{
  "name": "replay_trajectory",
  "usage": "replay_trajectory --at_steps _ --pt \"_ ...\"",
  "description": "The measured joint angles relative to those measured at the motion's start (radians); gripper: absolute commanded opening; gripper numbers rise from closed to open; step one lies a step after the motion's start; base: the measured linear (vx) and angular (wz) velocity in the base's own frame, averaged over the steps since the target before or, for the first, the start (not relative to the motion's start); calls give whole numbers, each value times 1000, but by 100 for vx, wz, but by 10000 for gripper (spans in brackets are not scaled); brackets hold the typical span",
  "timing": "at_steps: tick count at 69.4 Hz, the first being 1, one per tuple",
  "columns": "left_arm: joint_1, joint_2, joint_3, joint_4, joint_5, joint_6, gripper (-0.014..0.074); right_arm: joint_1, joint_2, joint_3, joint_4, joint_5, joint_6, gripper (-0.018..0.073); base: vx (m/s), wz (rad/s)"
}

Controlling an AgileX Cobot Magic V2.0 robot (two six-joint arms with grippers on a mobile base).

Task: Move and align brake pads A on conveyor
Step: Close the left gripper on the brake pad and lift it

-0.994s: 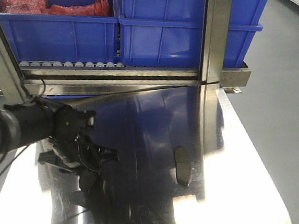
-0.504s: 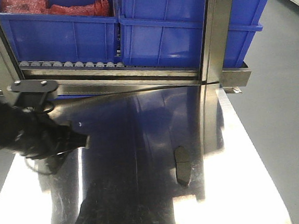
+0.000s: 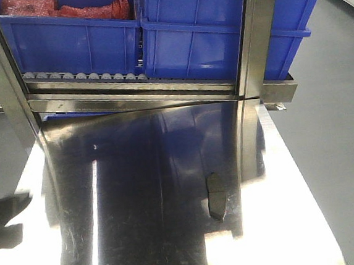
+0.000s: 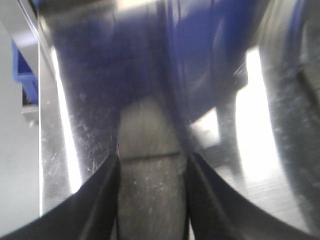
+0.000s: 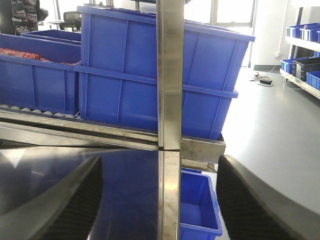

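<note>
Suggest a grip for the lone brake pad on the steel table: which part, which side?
Probably pinch the brake pad across its long edges near mid-length, coming straight down. It lies flat on the steel table, thin and oblong, so only its narrow width offers opposing faces.

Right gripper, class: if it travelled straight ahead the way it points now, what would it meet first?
Probably the upright steel post, centred between the right gripper's open fingers; the blue bins stand behind it. How far off it is cannot be judged.
</note>
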Motion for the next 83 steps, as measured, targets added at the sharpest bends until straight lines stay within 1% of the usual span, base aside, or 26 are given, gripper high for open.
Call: replay_trajectory --at_steps 13,22,33,83 --pt "0 -237 125 2 -35 -3 -8 0 0 0 0 0 0 463 0 0" --pt "0 -327 189 4 -44 -3 -8 0 0 0 0 0 0 463 0 0" --pt "0 -326 203 -13 -33 -4 -8 0 0 0 0 0 0 463 0 0" --pt "0 -325 203 -15 -47 -4 -8 0 0 0 0 0 0 463 0 0"
